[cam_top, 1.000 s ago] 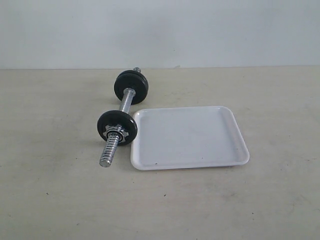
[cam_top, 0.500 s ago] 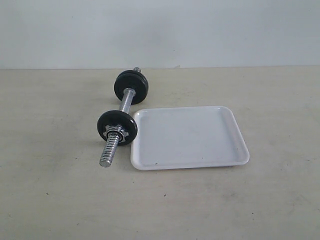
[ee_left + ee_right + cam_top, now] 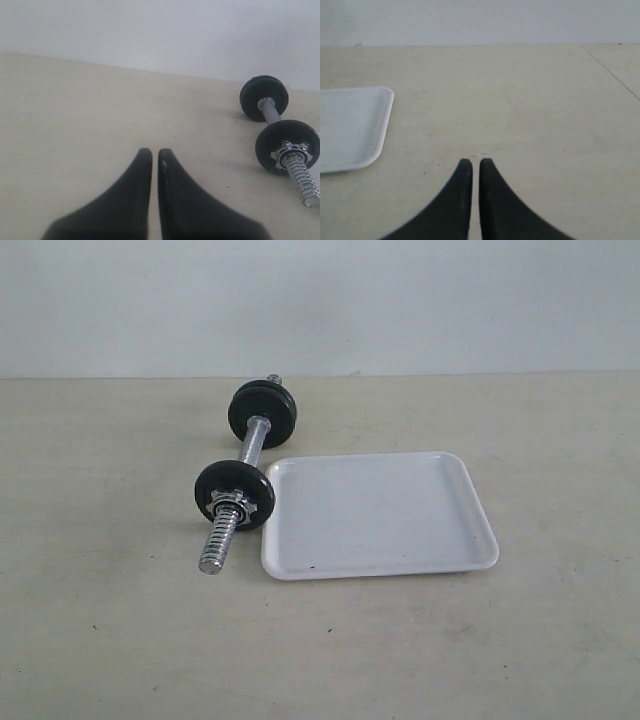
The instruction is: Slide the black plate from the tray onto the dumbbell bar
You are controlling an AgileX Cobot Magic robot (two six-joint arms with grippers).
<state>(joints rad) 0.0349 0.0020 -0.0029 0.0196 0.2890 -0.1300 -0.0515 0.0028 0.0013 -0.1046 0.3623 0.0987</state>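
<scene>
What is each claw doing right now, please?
Left claw: shut, holding nothing.
Right claw: shut, holding nothing.

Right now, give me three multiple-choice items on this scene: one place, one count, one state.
1. Where is the dumbbell relative to the tray in the exterior view?
A) on the tray
B) beside it, on its left
C) beside it, on its right

2. How many black discs lie in the tray?
A) none
B) one
C) two

3. How does the left gripper stand?
A) wide open
B) shut on the dumbbell
C) shut, holding nothing

Answers:
1 B: the dumbbell lies on the table along the tray's left edge.
2 A: only bare white tray shows; the discs sit on the dumbbell.
3 C: the fingers meet over bare table, with the dumbbell well away.
</scene>
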